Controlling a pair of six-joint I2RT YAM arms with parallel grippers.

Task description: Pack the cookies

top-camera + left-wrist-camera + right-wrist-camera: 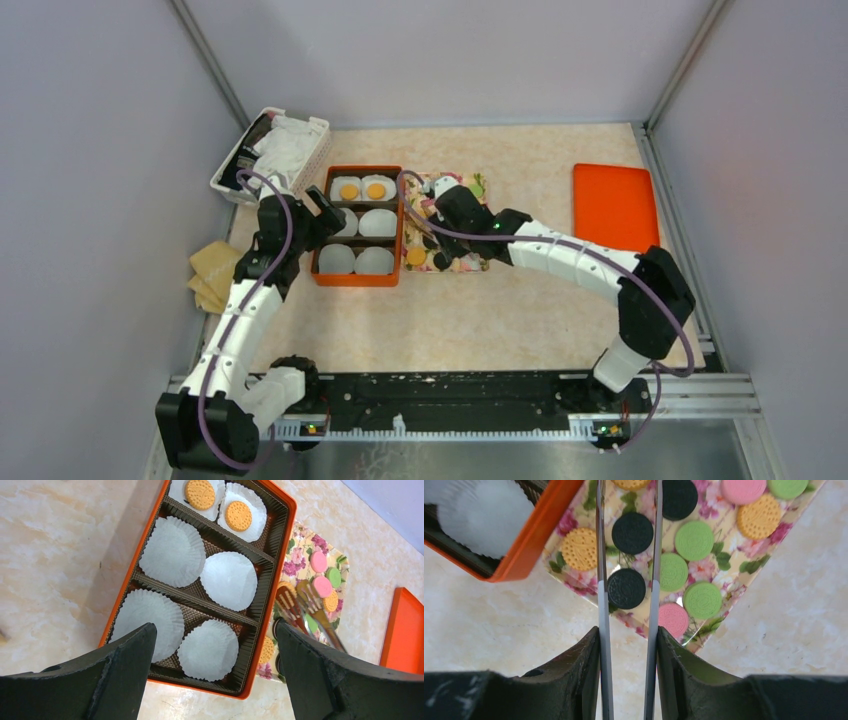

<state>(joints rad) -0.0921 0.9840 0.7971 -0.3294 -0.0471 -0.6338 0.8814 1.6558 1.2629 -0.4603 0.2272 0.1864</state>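
Observation:
The cookies lie on a floral tray (470,262), also seen in the right wrist view (724,520): orange, pink, green and black discs. My right gripper (438,250) (628,632) is shut on metal tongs (602,605), whose two arms straddle a black cookie (626,588) near the tray's near edge. The tongs also show in the left wrist view (300,605). The orange box (360,280) (193,688) holds several white paper cups. The two far cups each hold an orange cookie (200,493). My left gripper (325,215) (215,630) is open and empty above the box.
A white basket (270,155) with cloth stands at the back left. An orange lid (614,205) lies flat at the right, and also shows in the left wrist view (402,630). Tan folded cloths (213,272) lie left of the box. Walls enclose the table.

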